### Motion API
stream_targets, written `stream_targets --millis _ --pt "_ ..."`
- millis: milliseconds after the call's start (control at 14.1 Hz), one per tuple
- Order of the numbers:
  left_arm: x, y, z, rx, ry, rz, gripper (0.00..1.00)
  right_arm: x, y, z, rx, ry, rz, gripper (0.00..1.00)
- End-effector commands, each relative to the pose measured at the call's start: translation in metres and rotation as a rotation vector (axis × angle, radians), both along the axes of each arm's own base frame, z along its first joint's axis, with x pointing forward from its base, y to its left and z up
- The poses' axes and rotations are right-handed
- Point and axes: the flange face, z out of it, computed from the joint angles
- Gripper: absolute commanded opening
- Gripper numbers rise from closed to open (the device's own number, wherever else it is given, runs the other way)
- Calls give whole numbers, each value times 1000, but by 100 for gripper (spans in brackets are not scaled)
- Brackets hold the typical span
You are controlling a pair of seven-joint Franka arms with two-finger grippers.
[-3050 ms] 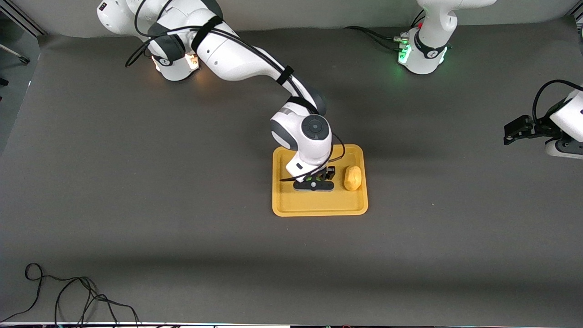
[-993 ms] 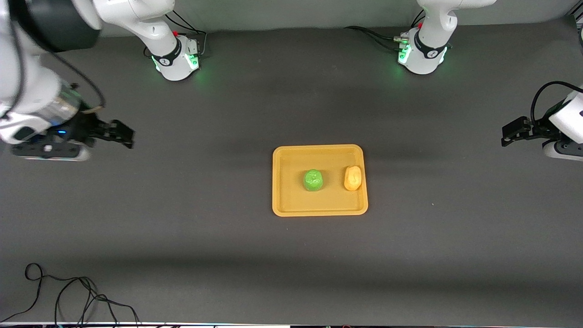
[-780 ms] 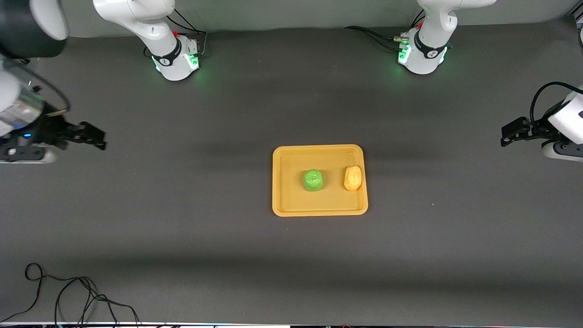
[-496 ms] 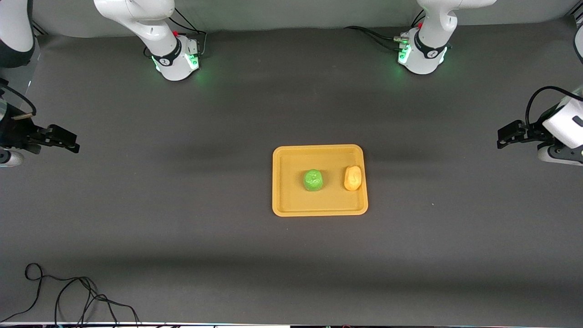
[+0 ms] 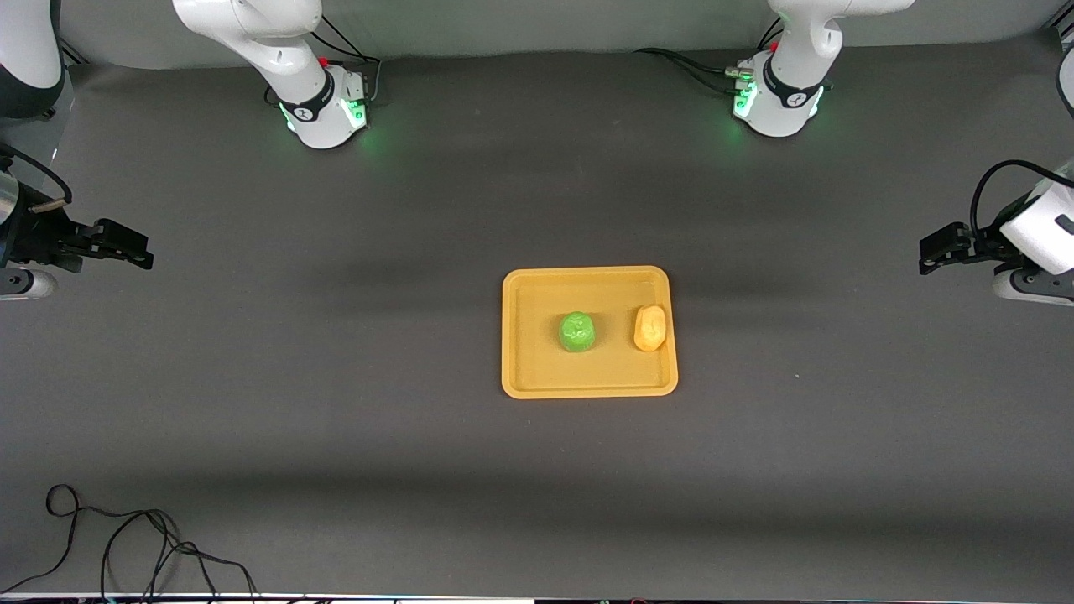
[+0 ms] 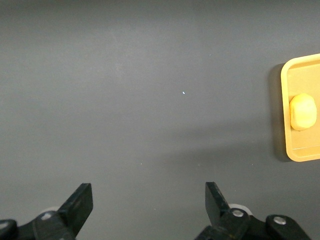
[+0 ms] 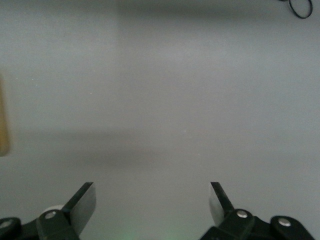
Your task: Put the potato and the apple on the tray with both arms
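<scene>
While both the left gripper point(image 6: 147, 210) and right gripper point(image 7: 152, 207) wait spread and empty, the bumpy, light-looking potato point(image 5: 649, 327) and apple point(image 5: 577, 331) rest on the tray point(image 5: 520, 369), probably best pinched across their middles.

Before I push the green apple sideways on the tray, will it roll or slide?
The apple looks roundish and slightly bumpy, so it would probably roll unevenly rather than slide. The tray has a low raised rim, which may stop a gentle roll. The potato lies beside it, toward the left arm's end, so a push that way could knock it.
</scene>
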Motion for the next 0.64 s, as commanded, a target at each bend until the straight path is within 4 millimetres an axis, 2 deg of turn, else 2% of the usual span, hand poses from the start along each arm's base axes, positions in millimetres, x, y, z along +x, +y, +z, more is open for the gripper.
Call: stream_targets --millis 0,567 --pt "-2 -3 8 18 -4 11 100 -1 3 8 45 0 -1 100" --pt "1 -8 3 18 -1 4 100 -1 3 9 79 -4 -7 100"
